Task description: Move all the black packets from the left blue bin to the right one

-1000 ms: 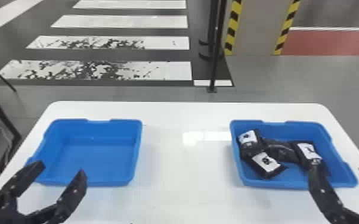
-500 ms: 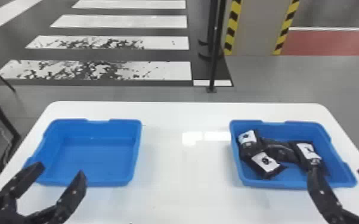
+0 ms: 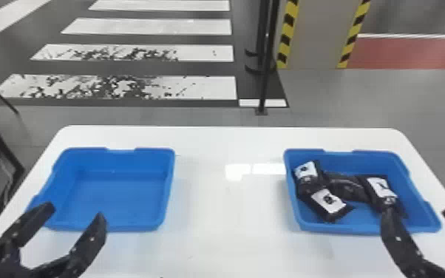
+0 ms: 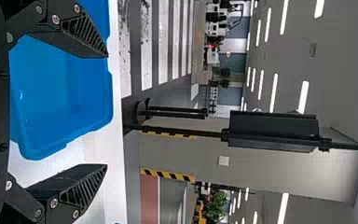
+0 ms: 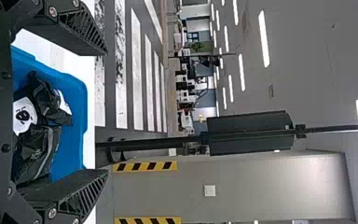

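Both released and empty: left gripper (image 3: 74, 212) well above the near wall of left bin (image 3: 118, 196); right gripper (image 3: 417, 211) well above the near wall of right bin (image 3: 340, 228). Leave fingers parted, lift straight up before drawing back, and pass the rims evenly. Guide right gripper with care, well above the packets; avoid snagging or dragging. Farther out: black packets (image 3: 347, 188), heaped and touching inside right bin. Judge transfer complete, with slow withdrawal as the likely closing step.
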`<state>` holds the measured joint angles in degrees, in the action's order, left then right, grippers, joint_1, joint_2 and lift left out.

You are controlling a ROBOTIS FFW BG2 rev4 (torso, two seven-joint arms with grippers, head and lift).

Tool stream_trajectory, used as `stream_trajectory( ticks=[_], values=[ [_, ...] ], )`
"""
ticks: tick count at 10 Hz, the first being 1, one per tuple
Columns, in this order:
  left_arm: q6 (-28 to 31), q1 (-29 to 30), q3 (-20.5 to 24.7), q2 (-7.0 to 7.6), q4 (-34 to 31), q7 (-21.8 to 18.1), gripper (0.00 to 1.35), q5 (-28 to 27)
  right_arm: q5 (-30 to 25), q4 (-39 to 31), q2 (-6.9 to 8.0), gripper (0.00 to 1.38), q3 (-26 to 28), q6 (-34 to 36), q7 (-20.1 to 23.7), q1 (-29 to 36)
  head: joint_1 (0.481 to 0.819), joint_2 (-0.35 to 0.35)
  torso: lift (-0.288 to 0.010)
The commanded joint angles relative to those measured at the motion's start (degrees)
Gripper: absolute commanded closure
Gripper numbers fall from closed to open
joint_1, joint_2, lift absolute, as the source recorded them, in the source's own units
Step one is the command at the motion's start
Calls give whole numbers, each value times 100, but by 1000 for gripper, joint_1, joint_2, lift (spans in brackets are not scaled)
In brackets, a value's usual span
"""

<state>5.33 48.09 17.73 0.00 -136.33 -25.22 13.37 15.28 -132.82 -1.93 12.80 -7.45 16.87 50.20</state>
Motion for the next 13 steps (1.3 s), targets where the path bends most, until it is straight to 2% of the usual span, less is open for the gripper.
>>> stream_trajectory(
  ticks=[1,13],
  values=[
    [1,0,9,-15,0,0,217,0,15,0,0,130,0,0,0,14,695,0,-140],
    [57,14,9,-15,14,0,217,11,83,28,-9,130,0,0,0,14,695,0,-140]
  ],
)
